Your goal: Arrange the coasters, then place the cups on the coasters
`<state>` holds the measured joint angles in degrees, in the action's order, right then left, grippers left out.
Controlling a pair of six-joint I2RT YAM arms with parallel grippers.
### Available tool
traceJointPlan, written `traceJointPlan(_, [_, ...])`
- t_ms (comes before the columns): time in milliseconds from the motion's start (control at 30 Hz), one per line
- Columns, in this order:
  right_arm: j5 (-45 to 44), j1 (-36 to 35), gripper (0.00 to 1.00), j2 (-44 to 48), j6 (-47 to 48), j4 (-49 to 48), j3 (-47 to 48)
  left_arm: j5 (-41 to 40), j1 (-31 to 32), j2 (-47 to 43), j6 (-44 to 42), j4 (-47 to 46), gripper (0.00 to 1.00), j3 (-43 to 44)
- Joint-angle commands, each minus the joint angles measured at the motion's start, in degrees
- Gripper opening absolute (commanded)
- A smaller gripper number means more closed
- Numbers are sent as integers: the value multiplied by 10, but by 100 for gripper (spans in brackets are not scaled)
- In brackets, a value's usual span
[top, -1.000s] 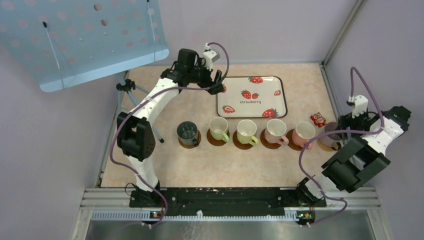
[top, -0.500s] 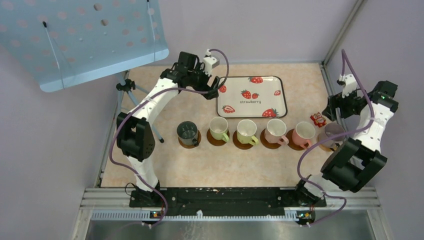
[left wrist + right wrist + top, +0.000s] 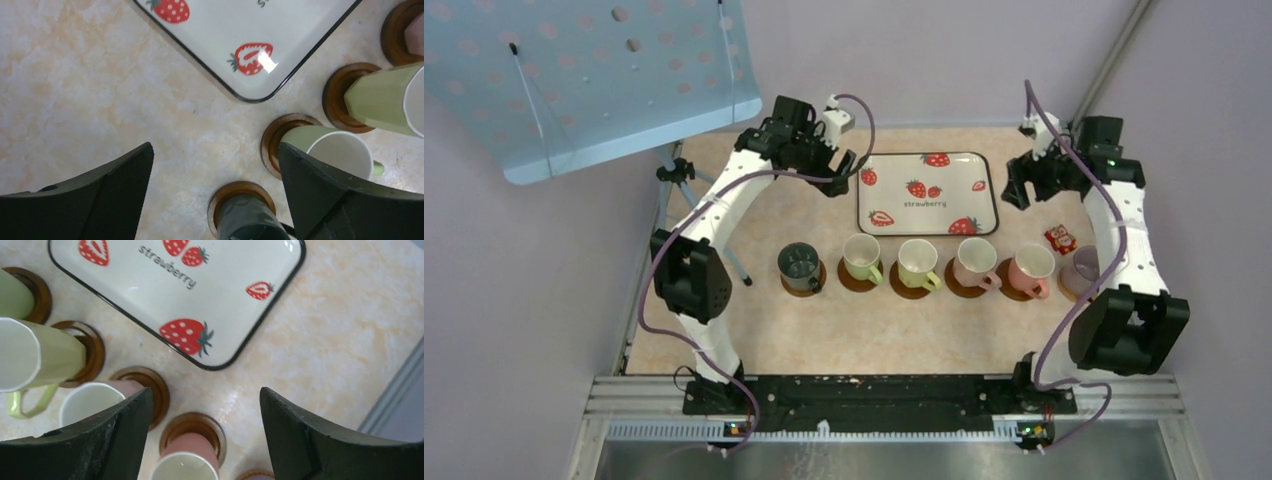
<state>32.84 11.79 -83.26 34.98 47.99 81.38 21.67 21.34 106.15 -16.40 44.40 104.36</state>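
Top external: I see my left pincer [image 3: 851,174] released, empty, beside the tray's [image 3: 929,210] left edge. Six cups [image 3: 862,255] stand in a row on coasters [image 3: 906,293] across the worktop [image 3: 754,320]. My right pincer [image 3: 1014,190] is released, empty, by the tray's right edge.

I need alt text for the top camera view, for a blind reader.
Six cups stand in a row, each on a brown coaster, before a strawberry tray. The left tool and right tool hang open and empty at the tray's two sides.
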Motion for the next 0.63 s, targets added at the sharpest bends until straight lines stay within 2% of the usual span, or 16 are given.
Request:
traceJointPlan(0, [-51,-71,77,12,-97,-48,30,-52,-6,-73,-6,10,99,-63])
traceJointPlan(233, [-75,-148,77,44,-156,-77,-18,-114,-7,-188,-17,-34,99,-203])
traceJointPlan(467, [-87,-164,78,74,-178,-95,-58,-139,-12,-204,6,-52,99,-206])
traceJointPlan(600, [-96,-165,78,83,-183,-99,-61,-109,-11,-204,0,-67,99,-211])
